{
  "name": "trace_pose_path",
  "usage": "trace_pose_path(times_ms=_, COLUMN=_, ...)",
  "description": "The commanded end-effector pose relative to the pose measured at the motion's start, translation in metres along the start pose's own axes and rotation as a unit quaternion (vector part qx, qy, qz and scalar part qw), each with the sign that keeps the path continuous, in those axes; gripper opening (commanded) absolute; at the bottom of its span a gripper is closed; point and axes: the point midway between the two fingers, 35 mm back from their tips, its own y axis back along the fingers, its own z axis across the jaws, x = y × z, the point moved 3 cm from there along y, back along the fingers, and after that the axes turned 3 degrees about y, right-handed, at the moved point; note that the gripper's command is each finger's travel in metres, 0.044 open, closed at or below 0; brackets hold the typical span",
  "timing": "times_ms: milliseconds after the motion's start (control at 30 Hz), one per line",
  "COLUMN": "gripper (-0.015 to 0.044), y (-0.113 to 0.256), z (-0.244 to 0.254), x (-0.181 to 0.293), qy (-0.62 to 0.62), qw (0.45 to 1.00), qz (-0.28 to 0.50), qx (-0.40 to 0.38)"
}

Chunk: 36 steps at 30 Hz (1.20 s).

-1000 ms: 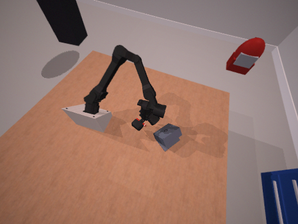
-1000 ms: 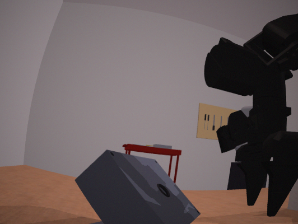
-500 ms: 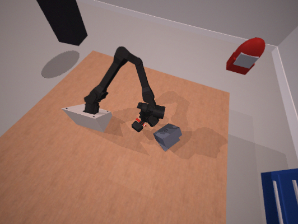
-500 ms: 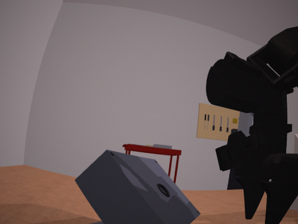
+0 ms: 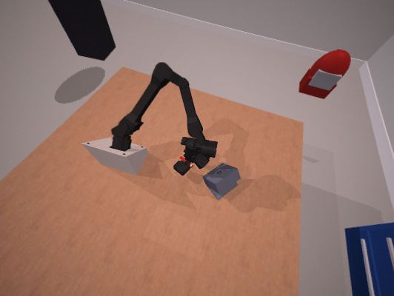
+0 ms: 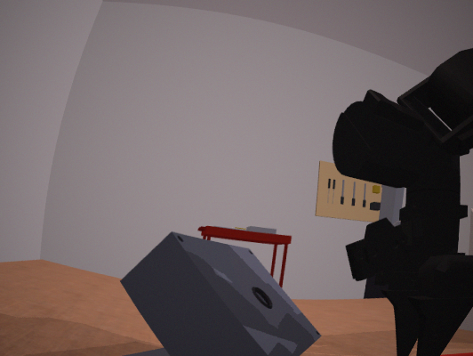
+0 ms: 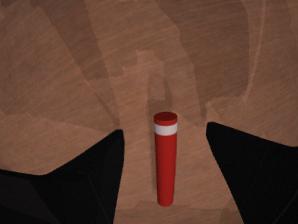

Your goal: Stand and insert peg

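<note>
The red peg (image 5: 183, 159) (image 7: 165, 167) lies on the table, its white-banded end toward the sloped panel; a sliver of the peg (image 6: 460, 354) shows at the bottom right in the exterior view. My gripper (image 5: 190, 166) (image 6: 409, 353) (image 7: 166, 132) is open and points down over the peg. In the wrist view the peg lies between the two fingers, with a gap on each side and neither touching it. The fingertips are cut off in the exterior view. The dark grey panel block (image 5: 228, 172) (image 6: 233, 267) has one round hole (image 5: 219, 172) (image 6: 262, 297) in its sloped face, and nothing sticks out of it.
The panel block stands close beside the gripper, on the side away from the robot's base. The pale base block (image 5: 118, 160) carries the arm on the wooden table (image 5: 148, 240). A red cart (image 6: 249, 235) and a tool board (image 6: 348, 209) are far behind.
</note>
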Motion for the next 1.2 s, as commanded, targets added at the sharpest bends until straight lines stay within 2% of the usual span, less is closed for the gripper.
trace_pose_path(times_ms=0, gripper=0.0177, y=-0.0003, z=0.0004, x=0.0000, qy=-0.002, qw=1.000, qz=0.000, qx=-0.002)
trace_pose_path(times_ms=100, gripper=0.0110, y=-0.0003, z=0.0004, x=0.0000, qy=-0.002, qw=1.000, qz=0.000, qx=-0.002)
trace_pose_path(times_ms=367, gripper=0.0110, y=-0.0003, z=0.0004, x=0.0000, qy=-0.002, qw=1.000, qz=0.000, qx=-0.002)
trace_pose_path(times_ms=667, gripper=0.0050, y=-0.0003, z=0.0004, x=0.0000, qy=-0.002, qw=1.000, qz=0.000, qx=-0.002)
trace_pose_path(times_ms=1167, gripper=0.0049, y=0.0054, z=0.0003, x=0.0058, qy=0.000, qw=0.999, qz=-0.043, qx=0.002)
